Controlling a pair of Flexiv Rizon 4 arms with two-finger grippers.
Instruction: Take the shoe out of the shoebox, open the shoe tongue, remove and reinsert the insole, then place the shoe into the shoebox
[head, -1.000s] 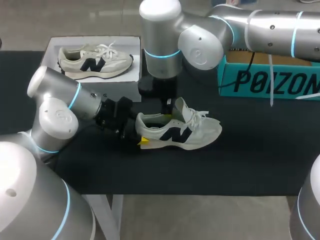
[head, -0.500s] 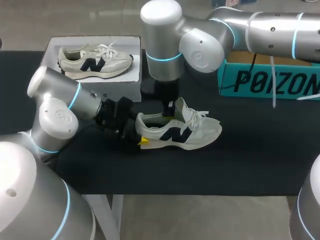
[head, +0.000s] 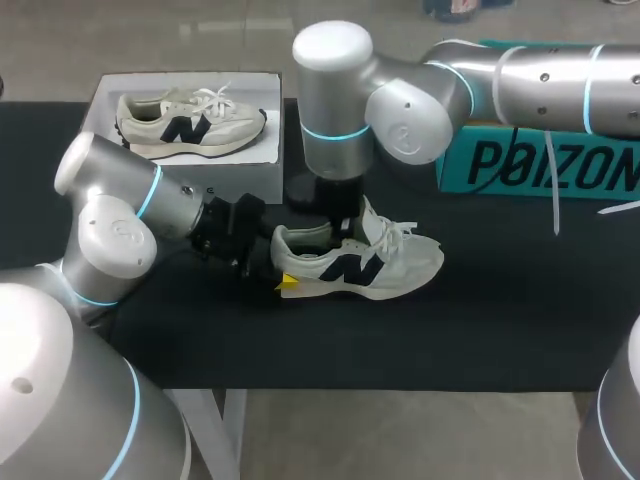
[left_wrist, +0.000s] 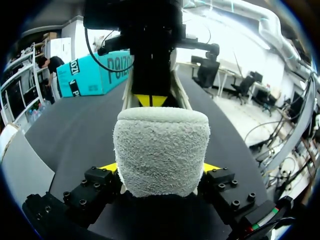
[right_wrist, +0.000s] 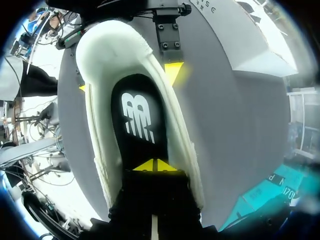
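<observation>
Shoe (head: 360, 262) upright on its sole, middle of the table (head: 500, 320). Left claw (left_wrist: 160, 168) clamps the heel, one tip each side. Right claw (right_wrist: 152, 165) inside the opening, tips together on insole (right_wrist: 137, 120); any pinch unclear.

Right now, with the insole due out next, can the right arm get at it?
Probably yes: the right gripper hangs over the open shoe, the insole bare beneath its fingers; the left gripper clamps the heel.

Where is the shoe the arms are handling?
In the head view the shoe stands at the middle of the table, its heel gripped by the left end effector, the right end effector inside its opening.
</observation>
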